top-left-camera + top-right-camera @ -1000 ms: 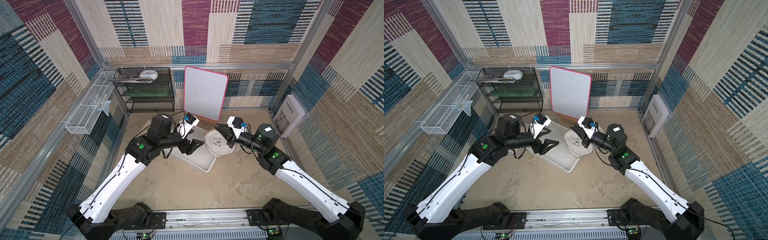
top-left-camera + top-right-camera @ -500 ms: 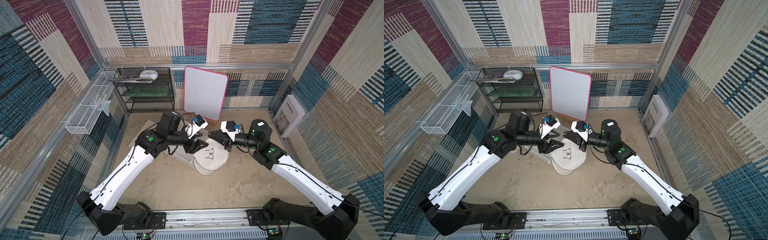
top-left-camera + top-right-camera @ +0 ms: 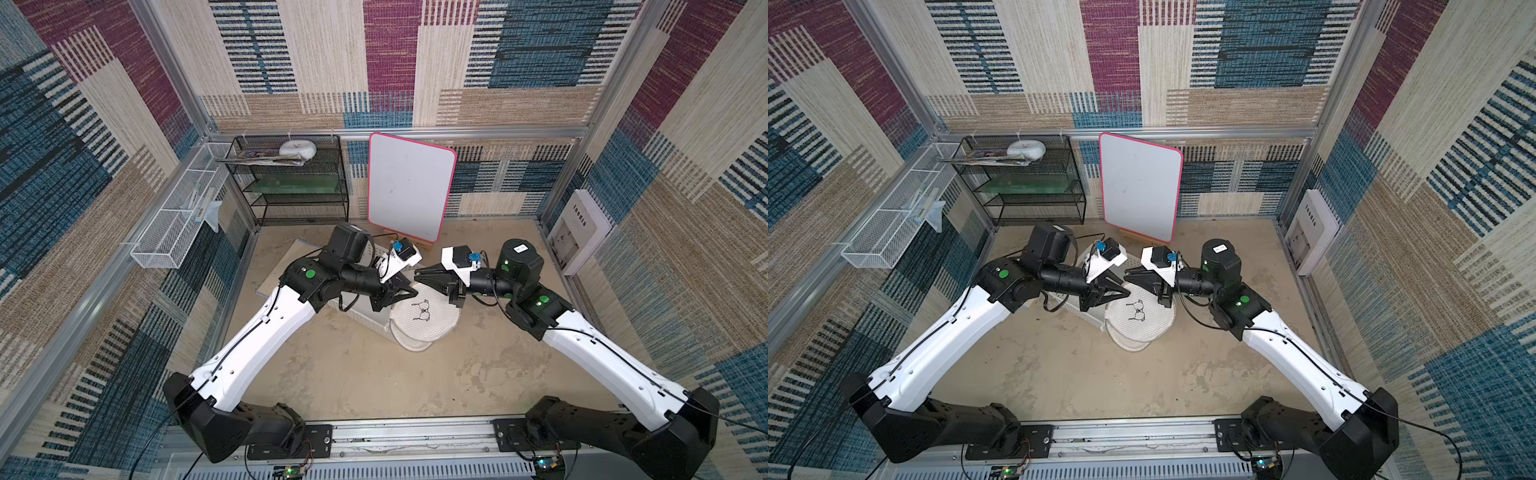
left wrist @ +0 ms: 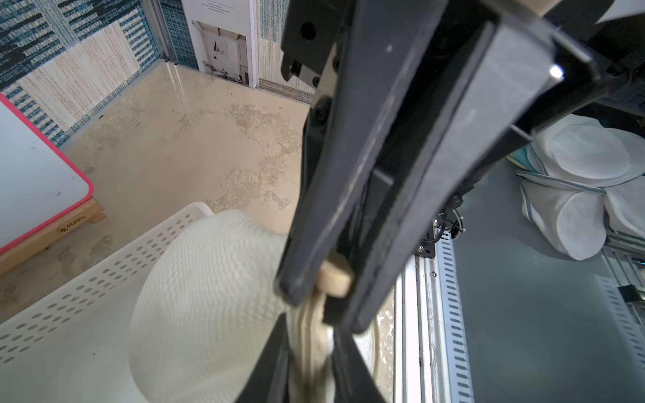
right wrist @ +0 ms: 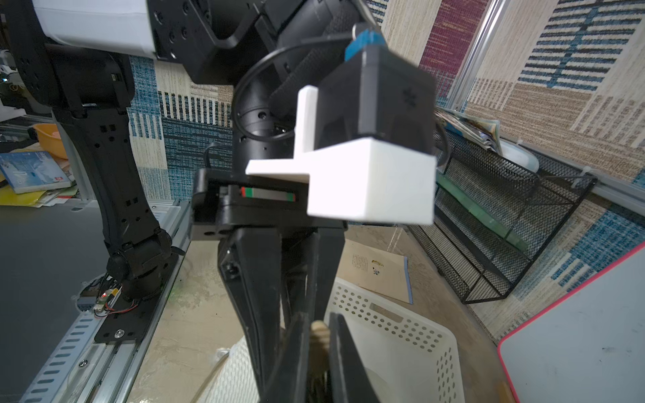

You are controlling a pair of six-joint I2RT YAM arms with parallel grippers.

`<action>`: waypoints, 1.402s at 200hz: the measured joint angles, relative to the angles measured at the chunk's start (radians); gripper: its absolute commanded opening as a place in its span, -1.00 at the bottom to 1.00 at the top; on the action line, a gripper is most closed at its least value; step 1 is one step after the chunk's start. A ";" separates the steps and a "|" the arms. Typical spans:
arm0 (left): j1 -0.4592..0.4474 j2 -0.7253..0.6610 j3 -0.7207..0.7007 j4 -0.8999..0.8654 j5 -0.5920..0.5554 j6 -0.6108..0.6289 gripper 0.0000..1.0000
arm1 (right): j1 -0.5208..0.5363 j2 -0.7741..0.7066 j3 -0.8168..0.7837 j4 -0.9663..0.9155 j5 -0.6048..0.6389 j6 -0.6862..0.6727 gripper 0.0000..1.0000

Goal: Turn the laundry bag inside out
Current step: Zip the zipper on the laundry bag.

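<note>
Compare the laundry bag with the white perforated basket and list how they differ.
The laundry bag is soft net mesh that sags; the basket is rigid plastic with rows of punched holes. The bag is round, with a dark spectacles-like mark; the basket is straight-walled and cornered. The left gripper pinches the bag's rim; the basket lies ungripped on the table. Both are white.
</note>
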 measured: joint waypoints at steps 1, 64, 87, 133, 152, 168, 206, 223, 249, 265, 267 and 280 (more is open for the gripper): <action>0.000 0.000 0.000 0.000 0.000 0.000 -0.93 | 0.000 -0.001 -0.001 0.001 0.003 0.002 -1.00; 0.010 -0.034 -0.035 0.045 -0.048 -0.006 -1.00 | 0.002 -0.106 -0.115 0.075 0.271 0.124 -1.00; 0.019 -0.046 -0.049 0.068 -0.057 -0.007 -1.00 | -0.006 -0.140 -0.145 0.091 0.352 0.151 -1.00; 0.068 -0.111 -0.116 0.147 -0.063 -0.061 -1.00 | -0.032 -0.201 -0.227 0.111 0.466 0.201 -1.00; 0.095 -0.146 -0.153 0.196 -0.047 -0.101 -1.00 | -0.042 -0.228 -0.259 0.125 0.492 0.226 -1.00; 0.111 -0.169 -0.179 0.235 -0.026 -0.138 -1.00 | -0.046 -0.240 -0.271 0.134 0.500 0.240 -1.00; 0.130 -0.190 -0.212 0.299 0.009 -0.209 0.25 | -0.056 -0.216 -0.248 0.129 0.500 0.224 -1.00; 0.130 -0.191 -0.208 0.311 0.024 -0.214 0.33 | -0.058 -0.183 -0.190 0.095 0.489 0.188 -1.00; 0.121 -0.179 -0.177 0.281 0.032 -0.185 0.36 | -0.057 -0.121 -0.085 0.050 0.395 0.109 -1.00; 0.103 -0.165 -0.157 0.259 0.032 -0.168 0.37 | -0.056 -0.080 -0.037 0.014 0.322 0.069 -1.00; 0.100 -0.163 -0.155 0.256 0.031 -0.164 0.38 | -0.056 -0.074 -0.032 0.008 0.309 0.064 -1.00; 0.087 -0.147 -0.139 0.236 0.030 -0.147 0.37 | -0.052 -0.054 -0.012 -0.016 0.251 0.042 -1.00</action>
